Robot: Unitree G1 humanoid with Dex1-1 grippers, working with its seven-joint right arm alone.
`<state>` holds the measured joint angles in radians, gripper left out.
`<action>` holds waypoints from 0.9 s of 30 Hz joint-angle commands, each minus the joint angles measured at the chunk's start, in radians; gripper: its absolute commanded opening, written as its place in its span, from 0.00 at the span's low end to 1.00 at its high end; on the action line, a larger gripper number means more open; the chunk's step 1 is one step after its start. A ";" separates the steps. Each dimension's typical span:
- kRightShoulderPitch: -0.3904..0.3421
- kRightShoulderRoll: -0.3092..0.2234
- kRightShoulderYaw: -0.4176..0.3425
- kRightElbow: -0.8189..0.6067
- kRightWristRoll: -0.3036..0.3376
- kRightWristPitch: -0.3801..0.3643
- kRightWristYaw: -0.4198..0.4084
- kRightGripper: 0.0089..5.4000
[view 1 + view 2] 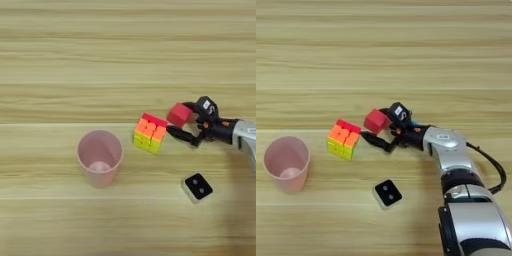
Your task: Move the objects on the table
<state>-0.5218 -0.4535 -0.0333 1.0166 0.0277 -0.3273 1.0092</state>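
A red cube (179,114) sits between the two black fingers of my right gripper (177,119), which reaches in from the right and is open around it. One finger lies behind the cube and the other runs along its near side. Just left of the fingertips stands a multicoloured puzzle cube (150,132), very close to the near fingertip. Further left, a pink plastic cup (100,157) stands upright, its mouth open. A small black-faced white cube (197,187) lies nearer the front, below the gripper. All rest on the light-wood table (60,65).
My silver forearm (448,147) and its black cable (496,170) cross the right side of the table in the right eye view.
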 commanded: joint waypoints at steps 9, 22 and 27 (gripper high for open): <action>-0.044 -0.045 -0.046 -0.175 0.064 -0.010 0.004 1.00; 0.015 -0.094 -0.093 -0.391 0.142 0.017 0.065 1.00; 0.080 -0.116 -0.108 -0.544 0.221 0.036 0.142 1.00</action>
<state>-0.4146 -0.5123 -0.1136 0.5806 0.1980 -0.2958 1.1453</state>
